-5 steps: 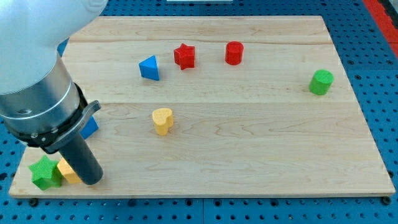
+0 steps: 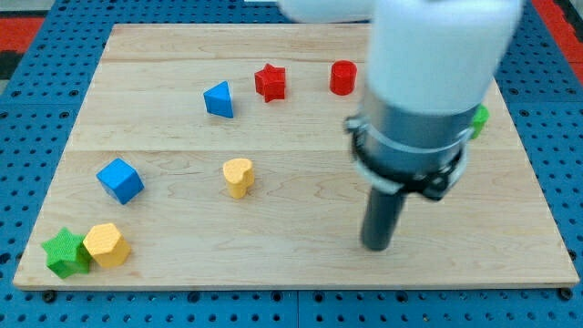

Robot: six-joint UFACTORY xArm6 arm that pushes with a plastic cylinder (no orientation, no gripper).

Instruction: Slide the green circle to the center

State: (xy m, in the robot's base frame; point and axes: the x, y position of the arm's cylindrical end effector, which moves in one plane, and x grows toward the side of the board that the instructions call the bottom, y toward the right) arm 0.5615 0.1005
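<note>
The green circle (image 2: 479,118) stands near the board's right edge, mostly hidden behind my arm; only a sliver shows. My tip (image 2: 377,245) rests on the board at the lower right of centre, well below and to the left of the green circle. The arm is blurred.
A red star (image 2: 270,82) and a red cylinder (image 2: 342,77) stand near the top. A blue triangle (image 2: 219,99) is at upper left, a yellow heart (image 2: 238,176) left of centre, a blue cube (image 2: 120,179) at left. A green star (image 2: 66,252) and a yellow block (image 2: 106,244) sit at bottom left.
The arm has swung from the bottom left corner across to the right of centre. It now uncovers the blue cube and covers most of the green circle. No block has moved.
</note>
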